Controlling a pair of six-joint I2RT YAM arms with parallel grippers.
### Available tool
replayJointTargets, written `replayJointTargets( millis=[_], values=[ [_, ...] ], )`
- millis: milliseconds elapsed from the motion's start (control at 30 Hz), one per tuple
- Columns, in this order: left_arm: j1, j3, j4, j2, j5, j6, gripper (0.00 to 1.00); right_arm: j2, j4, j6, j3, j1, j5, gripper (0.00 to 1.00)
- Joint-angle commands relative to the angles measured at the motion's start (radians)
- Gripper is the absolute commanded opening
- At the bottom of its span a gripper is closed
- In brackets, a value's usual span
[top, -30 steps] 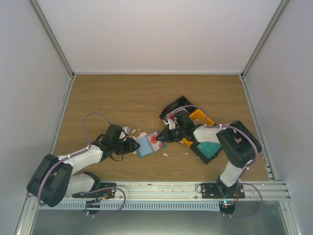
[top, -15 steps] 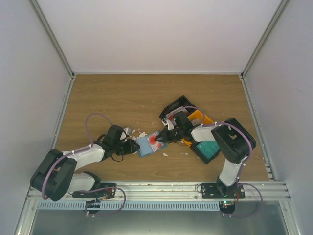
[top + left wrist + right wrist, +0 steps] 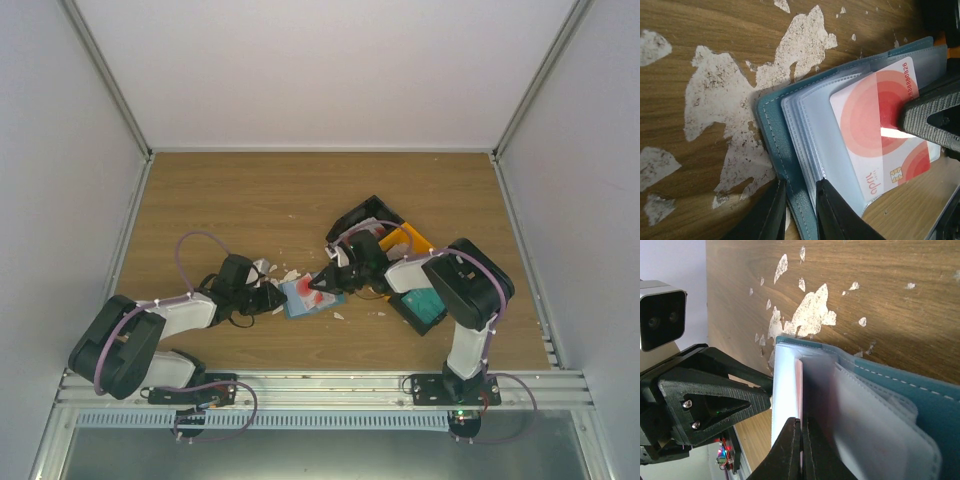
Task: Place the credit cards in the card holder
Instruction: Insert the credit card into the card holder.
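fig.: top view plus both wrist views. the holder point(image 3: 297, 298) is lying open on the tabletop point(image 3: 240, 210), near centre, btw. the two grippers. the left gripper point(image 3: 272, 297) is reaching in low from the left and pinching the holder's left edge. in the left wrist view its fingers point(image 3: 771, 214) are sitting one on each side of the teal cover, narrowly parted and touching it. the right gripper point(image 3: 322, 283) is reaching in from the right and gripping a red-and-white card point(image 3: 875, 145). in the right wrist view its jaws are standing almost together, w/ the card's thin edge caught btw. them. the card is lying flat over the holder's clear pockets point(image 3: 810, 130), chip end sticking out past them. its left part is looking paler, but whether it is sitting inside a pocket or on top cannot be told. white scraps point(image 3: 740, 100) are lying on the wood just left of the holder. behind and right of the right gripper, a black tray point(image 3: 365, 212), an orange tray point(image 3: 412, 238) and a 2nd black tray point(image 3: 405, 312) are sitting close together. teal cards point(image 3: 428, 303) are resting in the last.
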Motion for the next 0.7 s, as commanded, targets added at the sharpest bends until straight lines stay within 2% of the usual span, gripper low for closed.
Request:
replayJointTargets(
  millis=[0,367,633,667],
  values=[
    [-0.002,-0.043,-0.023,0.003,0.003,-0.012,0.21,0.009,0.048,0.066,-0.026,0.024,0.041,0.01],
    [-0.002,-0.053,-0.045,-0.027,-0.002,-0.021,0.19,-0.013,0.115,0.131,-0.084,0.067,0.108,0.01],
    [-0.002,-0.030,-0.040,0.023,0.007,0.013,0.17,-0.019,0.080,0.143,-0.047,0.111,0.177,0.05],
    [-0.001,-0.037,-0.034,0.019,0.010,0.009,0.17,-0.027,0.063,0.138,-0.040,0.113,0.188,0.08]
  ],
)
